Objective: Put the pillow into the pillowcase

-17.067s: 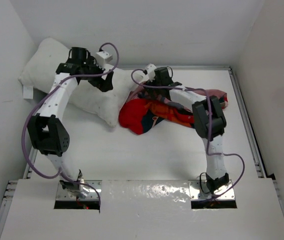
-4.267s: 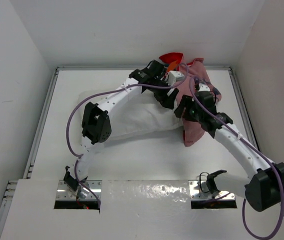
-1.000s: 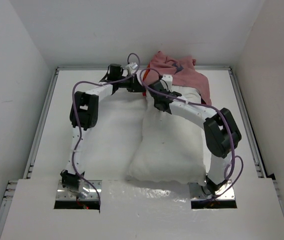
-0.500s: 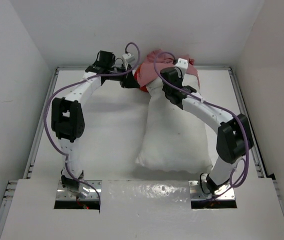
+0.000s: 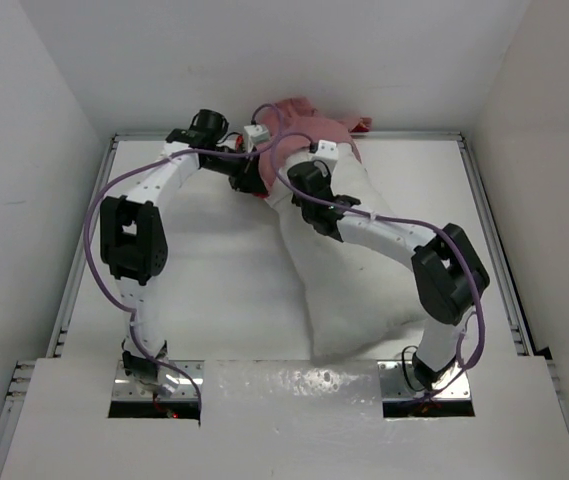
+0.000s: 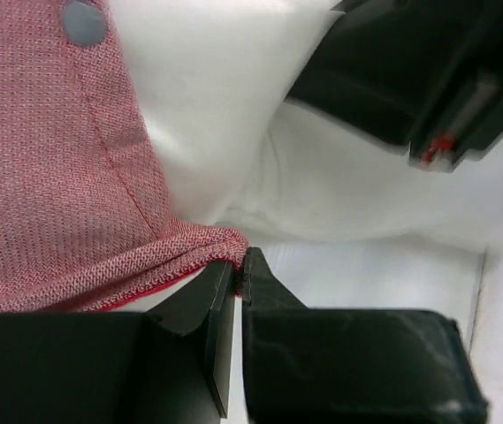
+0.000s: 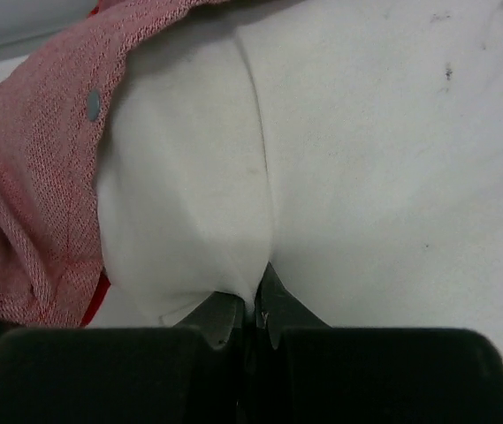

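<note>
At the worktop's (image 5: 214,290) far edge, the pillow's (image 5: 349,290) end is partly capped by the pillowcase (image 5: 304,115).
Its edge is pinched by the left pincer (image 6: 240,265), pillow cloth by the right pincer (image 7: 255,311); tautness is advised during feeding.

Top cam sits high behind the arm bases (image 5: 154,372), looking down over the whole counter (image 5: 214,300). Both wrist cams are jammed right up close, each peering past its own pincer at frame bottom: left pincer (image 6: 240,261), right pincer (image 7: 253,305). They share the pillowcase (image 6: 48,177) edge, its grey snap (image 6: 85,22) and the pillow (image 7: 366,159).
</note>
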